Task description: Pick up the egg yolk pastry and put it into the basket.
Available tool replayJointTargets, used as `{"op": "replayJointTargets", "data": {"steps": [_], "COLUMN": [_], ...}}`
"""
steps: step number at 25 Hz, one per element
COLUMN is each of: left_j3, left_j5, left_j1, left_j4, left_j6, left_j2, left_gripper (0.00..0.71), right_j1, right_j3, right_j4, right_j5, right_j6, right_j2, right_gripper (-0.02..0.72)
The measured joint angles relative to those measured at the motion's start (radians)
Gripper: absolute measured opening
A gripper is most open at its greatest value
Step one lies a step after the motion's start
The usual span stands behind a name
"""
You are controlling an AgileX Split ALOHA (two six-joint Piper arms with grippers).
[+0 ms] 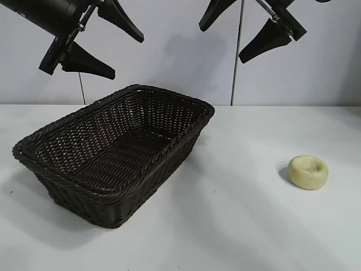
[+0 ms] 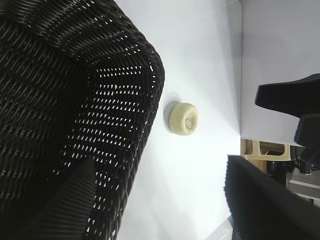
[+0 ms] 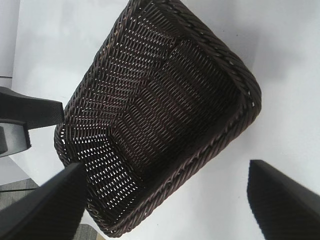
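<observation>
On the white desk [image 1: 237, 226], toward the right in the exterior view, we see the small pale yellow-cream round egg yolk pastry [image 1: 308, 171] lying flat, dimple up, with bare surface all round it. Well apart to its left stands the large rectangular dark brown woven wicker basket [image 1: 115, 149], nothing visible inside; its near wall hides part of the floor from that view. From the left wrist view we see the pastry [image 2: 184, 118] just beyond the basket's rounded corner [image 2: 150, 85]. The left tool [image 1: 107, 39] hangs high above the basket's far edge, fingers spread wide, holding nothing. The right tool [image 1: 237, 36] hangs high near the middle top, also wide open and holding nothing. Both arms are cut off by the frame's upper edge.
</observation>
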Motion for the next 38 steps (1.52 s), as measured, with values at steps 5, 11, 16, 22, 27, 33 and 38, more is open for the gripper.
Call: {"op": "replayJointTargets", "data": {"steps": [5,11,16,22,27,33,38], "left_j3": [0.0,0.0,0.0,0.0,0.0,0.0,0.002], "left_j5": [0.0,-0.032,-0.057,-0.079,-0.093,-0.113,-0.081], "left_j1": [0.0,0.0,0.0,0.0,0.0,0.0,0.0], "left_j4": [0.0,0.0,0.0,-0.001,-0.002,-0.004,0.014], "left_j6": [0.0,0.0,0.0,0.0,0.0,-0.001,-0.115], "left_j2": [0.0,0.0,0.0,0.0,0.0,0.0,-0.012], "left_gripper": [0.526,0.526,0.526,0.526,0.526,0.526,0.526], "right_j1": [0.0,0.0,0.0,0.0,0.0,0.0,0.0], "right_j3": [0.0,0.0,0.0,0.0,0.0,0.0,0.0], "right_j4": [-0.001,-0.001,-0.001,-0.001,-0.001,-0.001,-0.001], "right_j5": [0.0,0.0,0.0,0.0,0.0,0.0,0.0], "right_j6": [0.0,0.0,0.0,0.0,0.0,0.0,0.0], "right_j2": [0.0,0.0,0.0,0.0,0.0,0.0,0.0], "right_gripper": [0.624,0.624,0.624,0.624,0.624,0.624,0.624]}}
